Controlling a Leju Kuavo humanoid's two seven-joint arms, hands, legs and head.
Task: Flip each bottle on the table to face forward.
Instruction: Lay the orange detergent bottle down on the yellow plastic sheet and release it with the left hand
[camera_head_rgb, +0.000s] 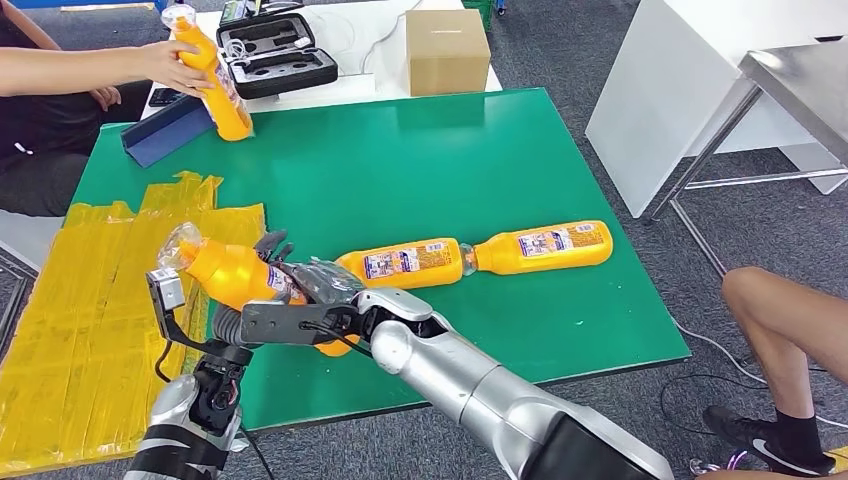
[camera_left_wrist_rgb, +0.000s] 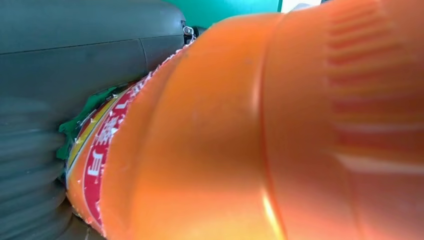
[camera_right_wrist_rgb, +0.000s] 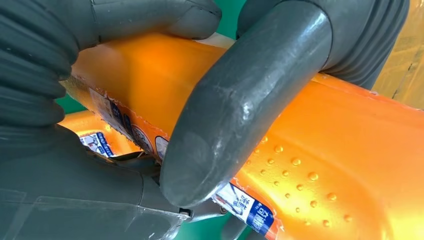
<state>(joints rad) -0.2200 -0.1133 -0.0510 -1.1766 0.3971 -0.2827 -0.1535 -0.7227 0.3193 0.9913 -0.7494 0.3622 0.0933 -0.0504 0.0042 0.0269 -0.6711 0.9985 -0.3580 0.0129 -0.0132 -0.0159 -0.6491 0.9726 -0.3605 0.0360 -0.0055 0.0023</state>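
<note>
Both hands on one orange bottle (camera_head_rgb: 232, 275) just above the green counter (camera_head_rgb: 420, 170): right hand (camera_head_rgb: 318, 285) fingers (camera_right_wrist_rgb: 240, 105) wrapped round its label end, left hand (camera_left_wrist_rgb: 60, 100) against its body, long axis running cap-away-left, two more bottles (camera_head_rgb: 480, 255) lying beyond right fingers.

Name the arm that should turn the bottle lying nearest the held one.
Right, probably: the right robot hand lies beside the middle bottle, though it now grips the held bottle with the left robot hand.

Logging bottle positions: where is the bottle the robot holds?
In the head view the held bottle is at the green table's near left, beside the yellow sheet, gripped by both hands.
</note>
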